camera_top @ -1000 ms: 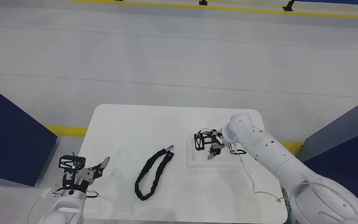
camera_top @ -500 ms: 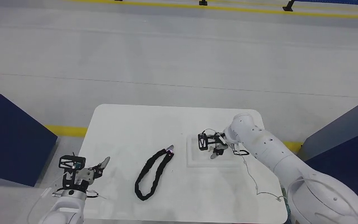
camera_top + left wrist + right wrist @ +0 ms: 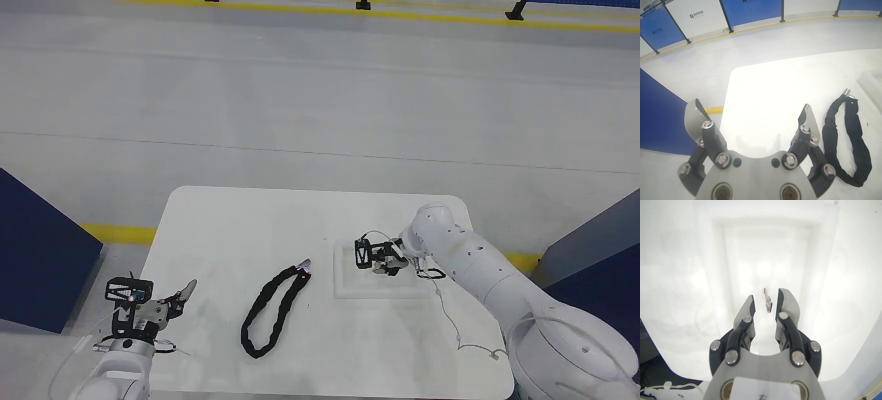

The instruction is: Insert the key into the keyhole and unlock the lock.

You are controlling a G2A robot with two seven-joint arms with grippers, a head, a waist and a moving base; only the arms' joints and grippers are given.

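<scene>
Right wrist view: right gripper [image 3: 765, 294] sits low in the white foam tray [image 3: 829, 275], fingers part open and straddling the key [image 3: 767, 301]. The key lies on the tray floor between the pads. It seems to touch neither, so nothing is held yet.

Top view vs 1 s ago: right gripper [image 3: 376, 257] is nudged a bit to the robot's right over the tray [image 3: 350, 290] and its fingers are re-angled. It's a small trim, not a big travel. My read: it's the final line-up on the key, so the pinch comes next, prob on the key's head.

Left gripper [image 3: 751, 104] is unchanged. It's wide open and empty, above the table [image 3: 762, 85] at its left edge. The black chain lock [image 3: 846, 140] lies just beside it, metal end [image 3: 848, 93] pointing toward the tray. Can't make out the keyhole.

Insert & turn aren't begun. The key is thin and flat, so it may skid or tip as the fingers close.
</scene>
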